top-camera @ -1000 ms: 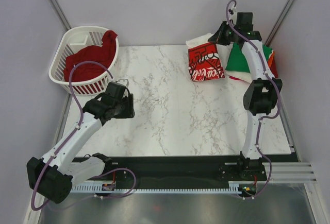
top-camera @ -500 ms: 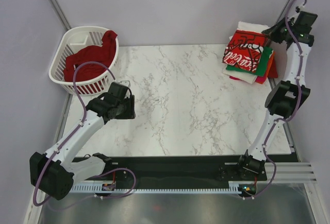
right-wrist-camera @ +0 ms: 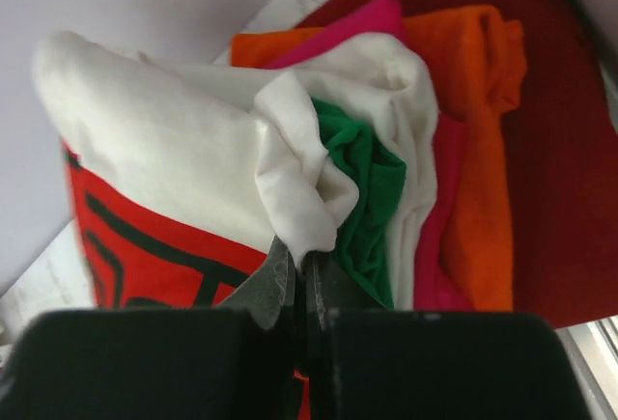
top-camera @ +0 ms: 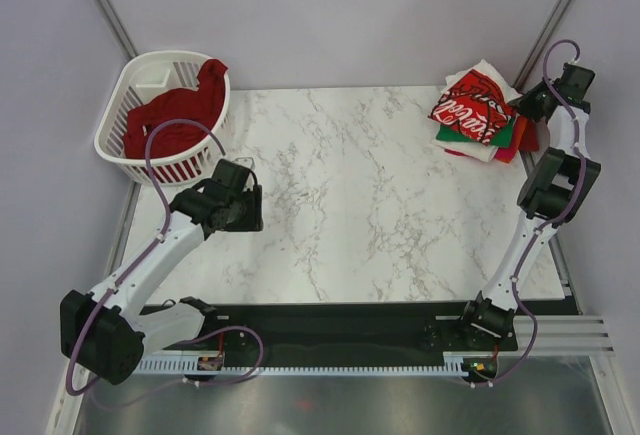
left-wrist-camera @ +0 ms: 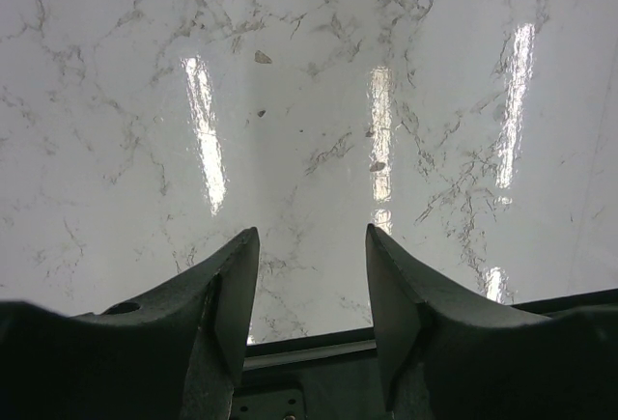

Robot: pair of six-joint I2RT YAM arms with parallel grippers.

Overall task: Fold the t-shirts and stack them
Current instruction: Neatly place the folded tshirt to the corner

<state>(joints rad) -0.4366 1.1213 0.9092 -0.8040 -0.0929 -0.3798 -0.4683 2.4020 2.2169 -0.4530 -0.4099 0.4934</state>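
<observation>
At upper left, a dark red t-shirt (top-camera: pixel 175 113) fills the basket (top-camera: pixel 118 145), partly hidden by its wall. The left end effector (left-wrist-camera: pixel 309 246) hangs with fingers apart over the marble surface (top-camera: pixel 350 195). At upper right, the right end effector (right-wrist-camera: pixel 297 270) seems clamped on the Coca-Cola t-shirt (right-wrist-camera: pixel 174 159) atop the stack (top-camera: pixel 500 137), whose lower shirts show only their edges.

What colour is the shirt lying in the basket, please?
The shirt is dark red; top external view.

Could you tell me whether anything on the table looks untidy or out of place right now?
Yes: the Coca-Cola t-shirt on top of the stack at the far right corner sits crooked and bunched, with a white fold pinched in the right tool. The stack appears to lie against the wall at the far edge of the table.
</observation>
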